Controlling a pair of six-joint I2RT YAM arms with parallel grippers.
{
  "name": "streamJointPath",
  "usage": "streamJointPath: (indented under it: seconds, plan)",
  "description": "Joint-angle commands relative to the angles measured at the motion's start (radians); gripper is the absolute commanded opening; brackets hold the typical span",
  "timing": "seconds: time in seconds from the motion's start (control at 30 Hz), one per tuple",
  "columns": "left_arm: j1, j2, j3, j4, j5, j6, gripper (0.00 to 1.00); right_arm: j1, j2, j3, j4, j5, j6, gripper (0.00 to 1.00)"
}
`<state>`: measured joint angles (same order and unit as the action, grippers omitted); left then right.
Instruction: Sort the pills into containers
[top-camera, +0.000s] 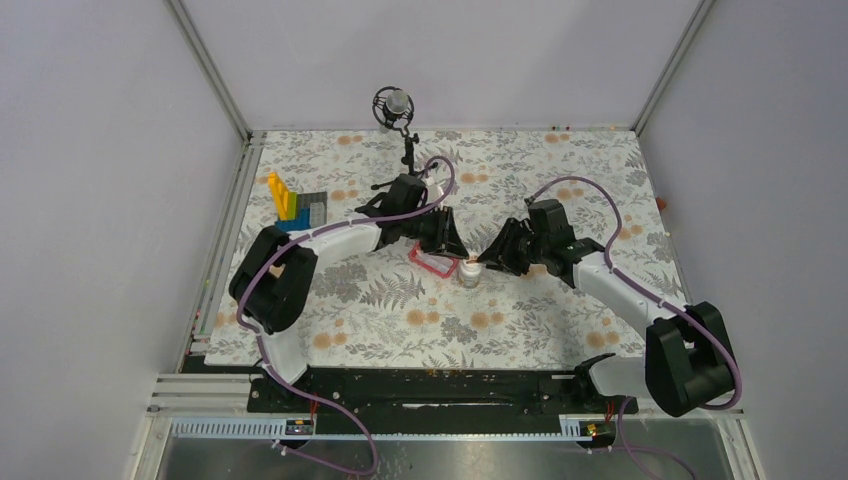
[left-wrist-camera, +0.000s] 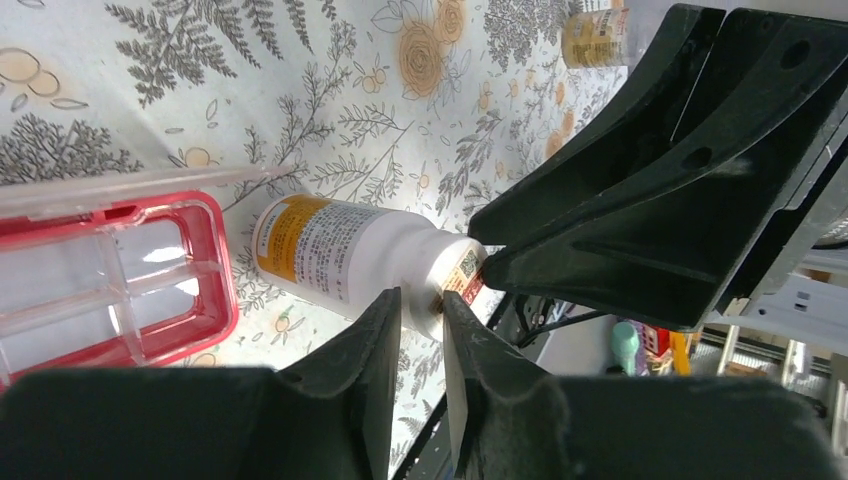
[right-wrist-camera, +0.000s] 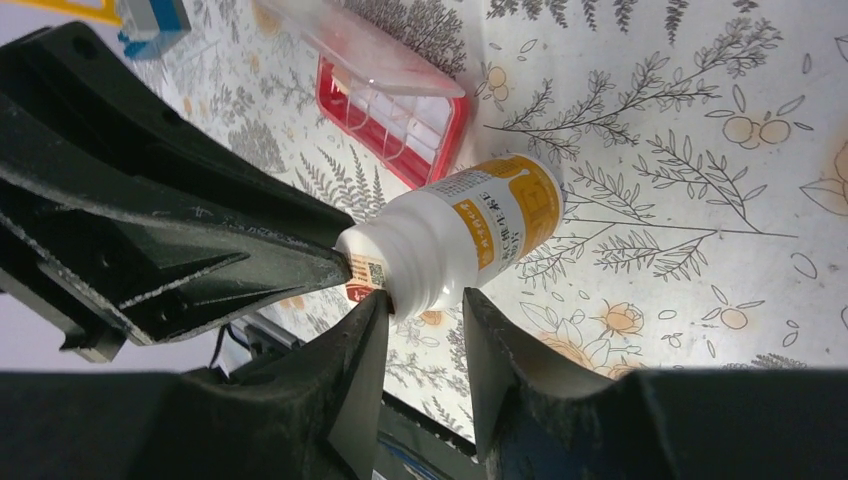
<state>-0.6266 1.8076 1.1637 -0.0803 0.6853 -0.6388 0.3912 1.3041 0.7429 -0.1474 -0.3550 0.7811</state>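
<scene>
The white bottle (left-wrist-camera: 350, 245) stands just beside the red pill box (left-wrist-camera: 224, 270). Left jaws and right jaws sit narrow at its cap; I can't tell if they grip. Uneven squeezing could tip it.

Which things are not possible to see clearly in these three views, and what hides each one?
1. pills: no view shows any; too small for the top view.
2. clear yellowish bottle: left wrist view, cut by the top edge and partly behind the right hand.
3. Grip on the white bottle: wrist views leave unclear whether the left hand or right hand clamps it.
</scene>
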Motion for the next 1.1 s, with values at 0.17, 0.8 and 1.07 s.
streamJointPath:
  seconds: [0.17, 0.8, 1.07]
  plan:
    - [-0.002, 0.017, 0.114, -0.103, -0.114, 0.123, 0.25, 0.035, -0.032, 0.065, -0.031, 0.156, 0.117, 0.41]
    - [0.026, -0.039, 0.256, -0.295, -0.201, 0.163, 0.51, 0.037, -0.04, 0.302, -0.225, 0.226, 0.132, 0.53]
    - [0.065, 0.075, 0.477, -0.389, -0.109, 0.169, 0.53, 0.034, -0.078, 0.419, -0.454, 0.321, 0.118, 0.55]
